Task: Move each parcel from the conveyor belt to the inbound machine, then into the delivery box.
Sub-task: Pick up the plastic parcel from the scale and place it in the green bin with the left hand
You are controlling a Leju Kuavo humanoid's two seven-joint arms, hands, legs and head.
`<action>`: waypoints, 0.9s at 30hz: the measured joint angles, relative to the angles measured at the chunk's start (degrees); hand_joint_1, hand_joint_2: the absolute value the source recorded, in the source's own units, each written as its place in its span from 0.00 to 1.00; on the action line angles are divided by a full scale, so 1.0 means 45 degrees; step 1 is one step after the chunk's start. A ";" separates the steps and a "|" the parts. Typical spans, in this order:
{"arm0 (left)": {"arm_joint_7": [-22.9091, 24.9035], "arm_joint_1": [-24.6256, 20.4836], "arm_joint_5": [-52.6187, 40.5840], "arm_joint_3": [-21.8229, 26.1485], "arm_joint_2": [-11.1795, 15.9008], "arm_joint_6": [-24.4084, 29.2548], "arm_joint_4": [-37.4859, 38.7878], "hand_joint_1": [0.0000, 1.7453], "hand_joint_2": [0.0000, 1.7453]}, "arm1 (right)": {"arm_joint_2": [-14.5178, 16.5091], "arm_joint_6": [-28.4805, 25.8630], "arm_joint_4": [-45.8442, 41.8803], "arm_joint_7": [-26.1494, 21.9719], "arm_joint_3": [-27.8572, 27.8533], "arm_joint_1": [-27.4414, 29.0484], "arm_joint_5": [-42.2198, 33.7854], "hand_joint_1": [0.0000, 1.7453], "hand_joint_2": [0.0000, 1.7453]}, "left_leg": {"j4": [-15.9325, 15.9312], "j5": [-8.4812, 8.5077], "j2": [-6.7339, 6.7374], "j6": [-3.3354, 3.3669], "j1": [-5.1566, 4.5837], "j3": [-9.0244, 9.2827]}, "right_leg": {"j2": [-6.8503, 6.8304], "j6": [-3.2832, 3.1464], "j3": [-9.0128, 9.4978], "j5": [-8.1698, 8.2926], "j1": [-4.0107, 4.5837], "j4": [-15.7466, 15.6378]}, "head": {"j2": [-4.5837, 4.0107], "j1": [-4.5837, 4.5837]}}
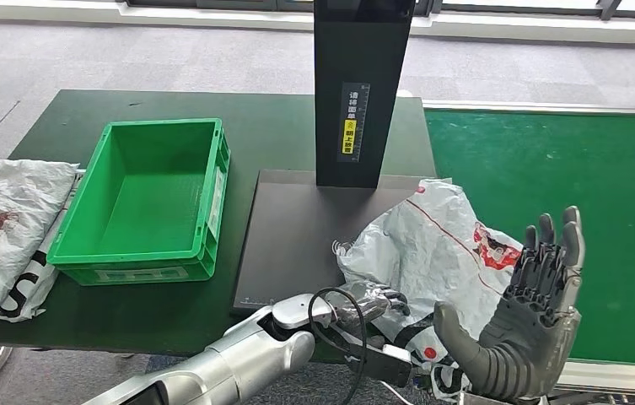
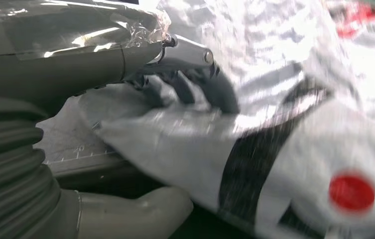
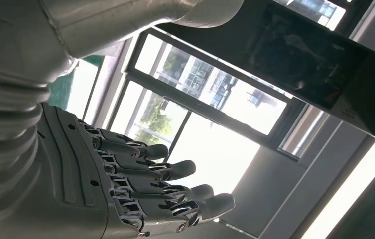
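Note:
A white plastic parcel point(image 1: 432, 245) with red and black print lies over the right front corner of the inbound machine's dark platform point(image 1: 297, 236) and partly on the green conveyor belt point(image 1: 550, 177). My left hand point(image 1: 368, 304) grips the parcel's near edge; in the left wrist view its fingers point(image 2: 195, 84) curl into the white parcel point(image 2: 285, 149). My right hand point(image 1: 529, 316) is raised beside the parcel with its fingers point(image 3: 175, 189) spread and holds nothing. The green delivery box point(image 1: 149, 198) stands empty to the left of the platform.
The machine's black upright column point(image 1: 356, 84) rises behind the platform. A crumpled white parcel point(image 1: 2, 232) lies at the table's left edge beside the box. The dark green table point(image 1: 271, 126) runs behind the box.

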 joint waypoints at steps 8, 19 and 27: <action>0.0618 0.0101 0.0083 -0.0308 0.0009 0.2495 0.0516 1.00 1.00 | 0.0358 0.0732 -0.0054 0.0098 0.0000 -0.0298 0.0283 0.00 1.00 | -0.0001 0.0005 0.0000 -0.0002 0.0002 0.0001 | -0.0001 -0.0001 0.0005 0.0001 0.0002 0.0003 | 0.0000 0.0000; -0.0348 0.1475 0.1587 0.2605 0.0485 0.6317 0.1523 1.00 1.00 | 0.0435 -0.0152 0.0093 0.0199 0.0430 -0.0593 0.0220 0.00 1.00 | -0.0003 0.0003 -0.0001 -0.0002 0.0007 -0.0003 | -0.0003 -0.0007 0.0001 -0.0008 0.0006 0.0004 | 0.0000 0.0000; -0.1412 0.2458 -0.1421 0.6139 0.1095 0.7264 0.0256 1.00 1.00 | 0.0493 0.0410 0.0239 -0.0144 0.0539 -0.0674 -0.0056 0.00 1.00 | -0.0004 0.0010 0.0005 -0.0011 0.0010 0.0000 | 0.0004 -0.0010 -0.0004 -0.0005 0.0008 0.0007 | 0.0000 0.0000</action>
